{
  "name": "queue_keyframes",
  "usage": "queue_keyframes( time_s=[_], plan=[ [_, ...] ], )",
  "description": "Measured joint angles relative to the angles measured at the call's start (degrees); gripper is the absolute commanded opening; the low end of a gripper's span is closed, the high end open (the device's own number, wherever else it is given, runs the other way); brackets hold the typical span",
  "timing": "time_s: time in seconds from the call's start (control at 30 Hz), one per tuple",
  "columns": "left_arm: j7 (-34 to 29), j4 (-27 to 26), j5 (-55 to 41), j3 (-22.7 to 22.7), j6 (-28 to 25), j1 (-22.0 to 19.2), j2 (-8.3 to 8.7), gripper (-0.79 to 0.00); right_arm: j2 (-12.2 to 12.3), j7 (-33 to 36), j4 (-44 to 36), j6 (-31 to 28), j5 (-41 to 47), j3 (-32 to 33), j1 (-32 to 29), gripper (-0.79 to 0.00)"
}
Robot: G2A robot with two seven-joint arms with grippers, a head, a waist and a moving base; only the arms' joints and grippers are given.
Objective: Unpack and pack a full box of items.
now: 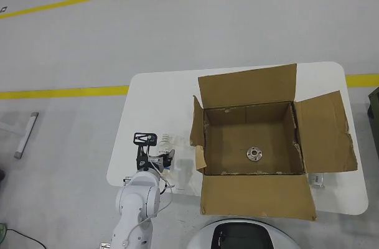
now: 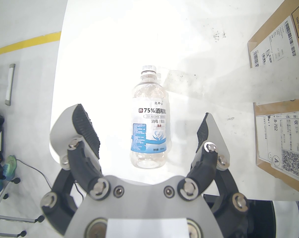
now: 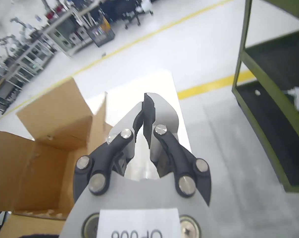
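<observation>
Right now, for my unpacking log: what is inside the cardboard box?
One small round metal part lies on the floor of the cardboard box. Its near wall hides the floor's closest strip.

**Open box on the table, one small part inside**

A cardboard box (image 1: 248, 86) sits on the white table (image 1: 158, 93) with three flaps spread out and the left one standing up. A single small round metal part (image 1: 255, 152) lies on its floor. Left of the box and apart from it lies a clear bottle (image 1: 165, 148). The left arm (image 1: 138, 200) comes over the table's near edge, its jaws at the bottle. A small clear item (image 1: 318, 180) lies by the box's near right corner.
</observation>
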Motion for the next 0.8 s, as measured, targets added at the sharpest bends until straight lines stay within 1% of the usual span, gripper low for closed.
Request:
queue_keyframes(
  time_s=[0.07, 0.13, 0.2, 0.27, 0.4, 0.53, 0.6, 0.7, 0.8],
  plan=[
    [0.0, 0.0, 0.0, 0.0, 0.0, 0.0, 0.00, 0.000, 0.6, -0.1, 0.2, -4.4, -1.4, -0.9, 3.4, -0.785],
    [0.0, 0.0, 0.0, 0.0, 0.0, 0.0, 0.00, 0.000, 1.3, 1.5, 0.2, -8.7, -4.2, -4.2, 7.6, -0.785],
    [0.0, 0.0, 0.0, 0.0, 0.0, 0.0, 0.00, 0.000, 2.0, 4.3, 0.2, -11.6, -9.0, -9.7, 11.9, -0.785],
    [0.0, 0.0, 0.0, 0.0, 0.0, 0.0, 0.00, 0.000, 2.4, 7.0, 0.2, -11.9, -14.8, -15.7, 15.3, -0.785],
    [0.0, 0.0, 0.0, 0.0, 0.0, 0.0, 0.00, 0.000, 2.5, 14.4, 0.2, -6.8, -28.4, -32.1, 21.2, -0.785],
    [0.0, 0.0, 0.0, 0.0, 0.0, 0.0, 0.00, 0.000, 2.1, 23.6, 0.2, 0.6, -42.2, -45.1, 23.5, -0.785],
    [0.0, 0.0, 0.0, 0.0, 0.0, 0.0, 0.00, 0.000, 1.8, 28.3, 0.2, 4.5, -48.5, -50.1, 24.0, -0.785],
    [0.0, 0.0, 0.0, 0.0, 0.0, 0.0, 0.00, 0.000, 1.4, 33.3, 1.8, 8.3, -55.9, -54.8, 24.7, -0.785],
    [0.0, 0.0, 0.0, 0.0, 0.0, 0.0, 0.00, 0.000, 1.0, 34.5, 4.0, 10.9, -58.3, -56.5, 25.7, -0.785]
  ],
)
